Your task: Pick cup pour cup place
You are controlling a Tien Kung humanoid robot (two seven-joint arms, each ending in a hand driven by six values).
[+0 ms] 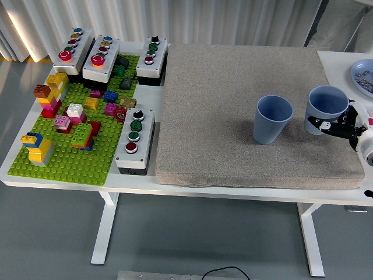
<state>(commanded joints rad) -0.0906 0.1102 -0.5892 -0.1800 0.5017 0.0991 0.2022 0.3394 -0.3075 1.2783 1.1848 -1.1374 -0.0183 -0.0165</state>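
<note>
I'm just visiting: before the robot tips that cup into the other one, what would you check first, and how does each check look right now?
1. Right hand wrapped around the right cup: ok.
2. Held cup upright: ok.
3. Held cup clear of the grey mat: cannot tell.
4. Other cup upright on the mat, mouth open: ok.
5. Gap between the two cups free of things: ok.
6. Something inside the held cup to pour: cannot tell.

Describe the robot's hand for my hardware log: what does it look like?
Only the right hand shows, at the picture's right edge. Its fingers are black and jointed, with small white patches. Behind them sits a white, rounded wrist housing with black parts. No cables or readable markings can be made out. The left arm is out of view.
</note>
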